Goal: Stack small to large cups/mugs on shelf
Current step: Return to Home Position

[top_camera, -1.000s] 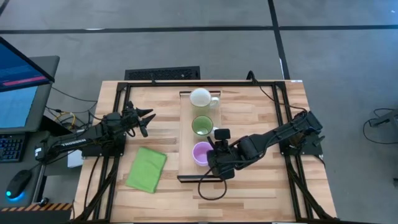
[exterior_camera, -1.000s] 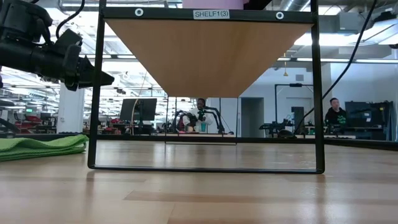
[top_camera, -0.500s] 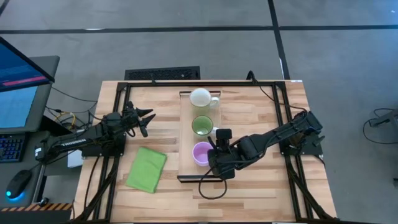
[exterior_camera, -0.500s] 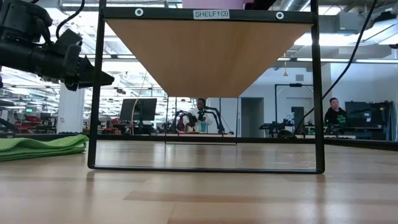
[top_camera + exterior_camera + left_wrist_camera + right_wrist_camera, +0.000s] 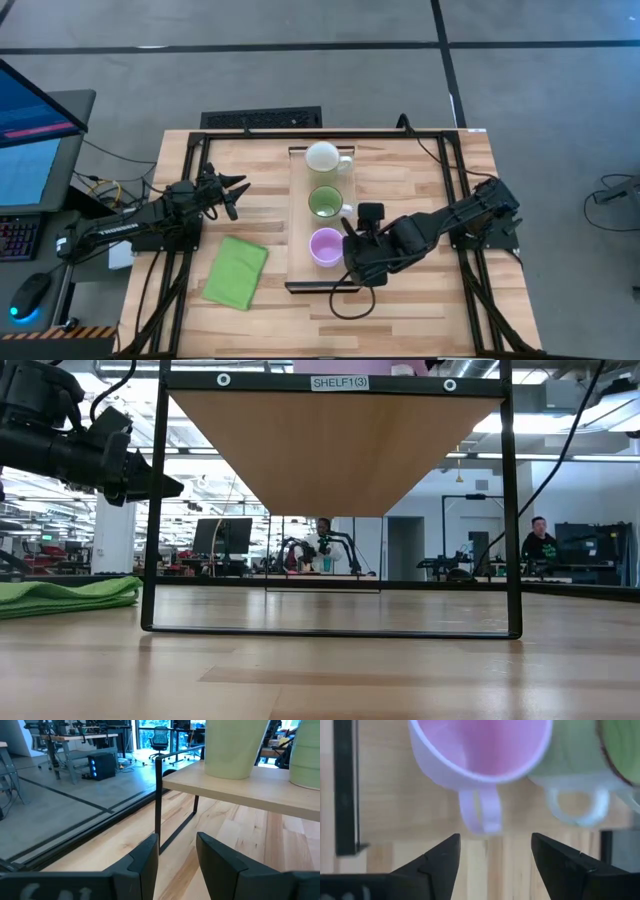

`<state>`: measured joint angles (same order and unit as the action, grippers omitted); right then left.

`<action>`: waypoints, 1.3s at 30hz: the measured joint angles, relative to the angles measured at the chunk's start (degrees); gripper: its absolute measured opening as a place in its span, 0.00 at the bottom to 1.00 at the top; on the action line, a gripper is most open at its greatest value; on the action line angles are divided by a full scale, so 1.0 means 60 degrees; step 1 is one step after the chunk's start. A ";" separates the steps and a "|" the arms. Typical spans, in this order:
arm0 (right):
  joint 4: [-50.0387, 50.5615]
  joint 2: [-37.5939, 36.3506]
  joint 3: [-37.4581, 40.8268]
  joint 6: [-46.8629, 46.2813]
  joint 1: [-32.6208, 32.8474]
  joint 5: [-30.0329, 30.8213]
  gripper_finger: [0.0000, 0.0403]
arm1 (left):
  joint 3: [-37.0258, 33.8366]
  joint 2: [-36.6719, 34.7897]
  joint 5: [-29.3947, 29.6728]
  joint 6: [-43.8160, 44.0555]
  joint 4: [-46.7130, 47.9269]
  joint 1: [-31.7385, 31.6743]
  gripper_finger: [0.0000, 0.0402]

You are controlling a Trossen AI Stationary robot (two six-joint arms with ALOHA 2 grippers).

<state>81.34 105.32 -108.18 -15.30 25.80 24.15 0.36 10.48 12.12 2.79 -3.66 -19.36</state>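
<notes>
High view: three mugs (one shelf)

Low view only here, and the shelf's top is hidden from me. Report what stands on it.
Observer: Three mugs stand in one row along the shelf. The purple mug is nearest your camera, the green mug is in the middle, and the white mug is farthest.
Operator: Give me the right end effector's state.
Observer: The right end effector is open and holds nothing. The purple mug's handle points toward it, just ahead of its fingertips.
Operator: Now report the left one.
Observer: The left end effector is open and holds nothing. It is off the shelf's left side, aimed at the shelf.
</notes>
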 joint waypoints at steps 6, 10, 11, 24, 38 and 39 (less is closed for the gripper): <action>0.1471 -0.0017 -0.0810 -0.0911 0.0080 0.0575 0.66 | 0.0001 0.0001 0.0000 -0.0004 0.0000 -0.0002 0.31; 0.1457 -0.0699 -0.0843 -0.0668 0.0087 0.0847 0.66 | 0.0002 0.0000 0.0000 -0.0004 0.0000 -0.0002 0.31; 0.1450 -0.0929 -0.0838 -0.0723 0.0060 0.1036 0.66 | 0.0000 0.0000 0.0000 -0.0004 0.0000 -0.0003 0.31; 0.1392 -0.3392 -0.0783 -0.0953 0.0114 0.5347 0.66 | 0.0000 0.0040 0.0000 0.0021 0.0000 0.0000 0.31; 0.1432 -0.7938 0.3472 -0.2650 -0.0154 0.9028 0.66 | 0.0004 0.0040 0.0208 -0.0084 -0.0026 0.0000 0.31; 0.1433 -0.8351 0.3980 -0.2841 -0.0209 0.9163 0.66 | 0.0000 0.0040 0.0316 -0.0162 -0.0047 -0.0003 0.31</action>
<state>89.93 55.21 -84.30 -32.34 24.55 79.13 0.36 10.72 14.02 1.82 -3.94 -19.37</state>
